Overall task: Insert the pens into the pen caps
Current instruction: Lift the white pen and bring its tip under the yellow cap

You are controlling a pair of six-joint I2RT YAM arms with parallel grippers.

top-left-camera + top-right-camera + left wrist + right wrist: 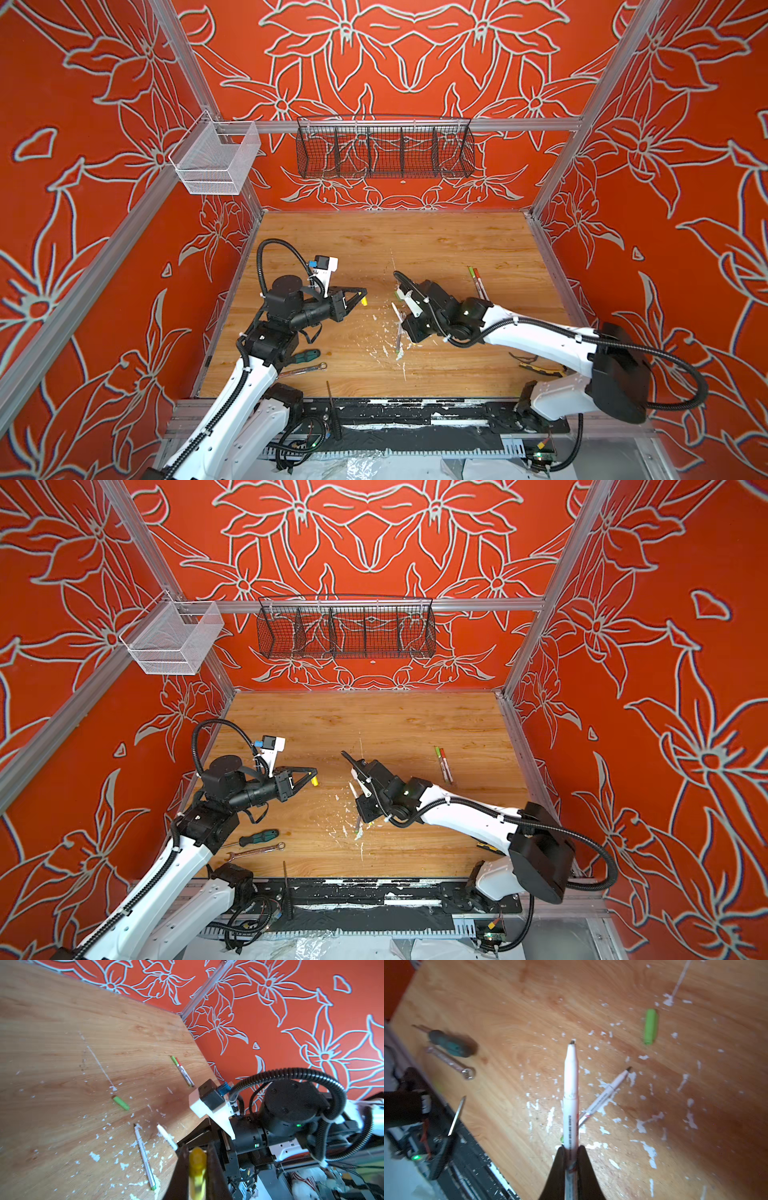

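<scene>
In both top views the right claw (571, 1149) is hidden under its own wrist and camera mount. Only the white front of the held pen (395, 309) pokes out to its left. The green pen cap (121, 1103) shows clearly only in the wrist views. A yellow-and-black tool (536, 368) at the near right is half covered by the right arm. The screwdriver (452, 1043) and wrench (450, 1061) are blurred in the right wrist view, and the yellow pen cap (197, 1164) is blurred in the left one.

The table (415, 241) is a wood-grain board, flecked across the middle with white chips and scrapes. The pens are slim white barrels with printed lettering, tapering to dark nibs. The caps are short, smooth plastic cylinders. The screwdriver handle is green and black, and the wrench is bare metal.

The left claw (196, 1151), left of centre, is closed on the yellow pen cap, which sticks out past its fingertips toward the right. The right claw is clamped tight on the held pen, nib aimed far-left, clear of the cap. A loose pen (144, 1157) with a green end lies on the table beneath it, on the near side of the green pen cap. Two capped pens (477, 282), green and red, lie side by side at the far right.
</scene>
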